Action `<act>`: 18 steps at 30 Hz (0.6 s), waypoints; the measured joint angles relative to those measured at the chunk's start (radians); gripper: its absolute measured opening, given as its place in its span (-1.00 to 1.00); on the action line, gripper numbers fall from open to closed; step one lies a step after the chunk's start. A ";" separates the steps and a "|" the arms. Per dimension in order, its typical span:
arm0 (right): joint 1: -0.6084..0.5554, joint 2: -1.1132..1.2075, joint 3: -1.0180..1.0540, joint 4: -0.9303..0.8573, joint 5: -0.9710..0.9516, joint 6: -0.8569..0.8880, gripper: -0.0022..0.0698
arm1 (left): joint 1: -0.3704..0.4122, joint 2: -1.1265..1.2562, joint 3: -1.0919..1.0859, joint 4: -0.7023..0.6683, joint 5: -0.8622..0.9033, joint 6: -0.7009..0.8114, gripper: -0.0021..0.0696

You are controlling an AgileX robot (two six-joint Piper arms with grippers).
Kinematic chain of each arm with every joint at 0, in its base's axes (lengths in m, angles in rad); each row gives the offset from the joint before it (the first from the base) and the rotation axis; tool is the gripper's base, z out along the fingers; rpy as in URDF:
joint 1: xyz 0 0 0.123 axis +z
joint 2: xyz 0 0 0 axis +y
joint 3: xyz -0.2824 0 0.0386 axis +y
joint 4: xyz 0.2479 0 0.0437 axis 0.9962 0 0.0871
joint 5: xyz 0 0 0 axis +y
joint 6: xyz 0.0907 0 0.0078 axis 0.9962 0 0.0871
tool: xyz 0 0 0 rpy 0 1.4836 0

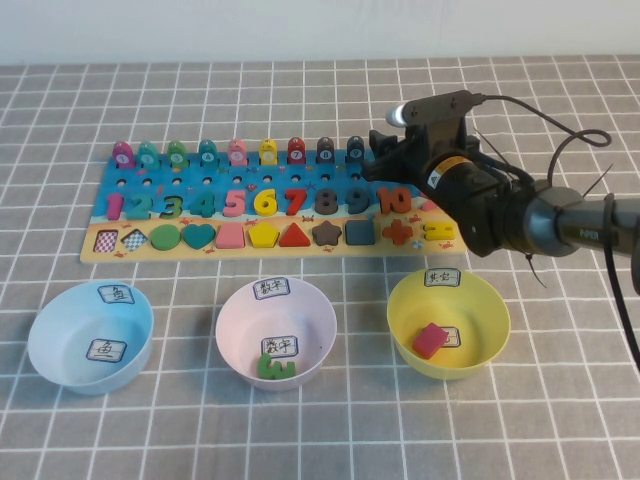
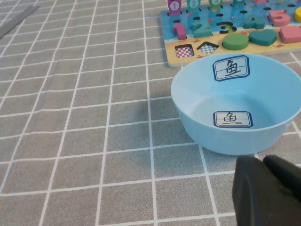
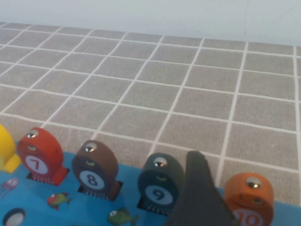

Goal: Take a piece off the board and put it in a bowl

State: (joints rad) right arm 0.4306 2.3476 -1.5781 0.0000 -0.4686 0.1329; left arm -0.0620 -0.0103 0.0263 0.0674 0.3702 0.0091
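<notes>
The number board (image 1: 270, 215) lies at the table's middle with fish pegs, digits and shape pieces in it. My right gripper (image 1: 388, 158) hangs over the board's far right end, by the fish row. In the right wrist view one dark finger (image 3: 200, 193) stands between the dark fish 9 (image 3: 160, 186) and the orange fish 10 (image 3: 248, 197); the other finger is out of view, and the gripper looks open and holds nothing. My left gripper (image 2: 268, 193) is shut and empty, low beside the blue bowl (image 2: 235, 134).
Three bowls stand in front of the board: blue (image 1: 90, 335), pink (image 1: 240, 335) holding a green piece (image 1: 272, 367), and yellow (image 1: 475, 300) holding a pink piece (image 1: 430, 340). The right arm's cables (image 1: 560, 150) loop over the right side.
</notes>
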 joint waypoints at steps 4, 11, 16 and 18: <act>0.000 0.004 -0.003 0.008 0.000 -0.002 0.19 | 0.000 0.000 0.000 0.000 0.000 0.000 -0.94; 0.000 0.034 -0.052 0.012 0.026 -0.006 0.19 | 0.000 0.000 0.000 0.000 0.000 0.000 -0.94; 0.000 0.038 -0.059 0.013 0.026 -0.006 0.19 | 0.000 0.000 0.000 0.000 0.000 0.000 -0.94; 0.000 0.040 -0.061 0.013 0.026 -0.006 0.19 | 0.000 0.000 0.000 0.000 0.000 0.000 -0.94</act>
State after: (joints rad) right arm 0.4306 2.3877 -1.6395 0.0128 -0.4428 0.1272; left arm -0.0620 -0.0103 0.0263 0.0674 0.3702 0.0091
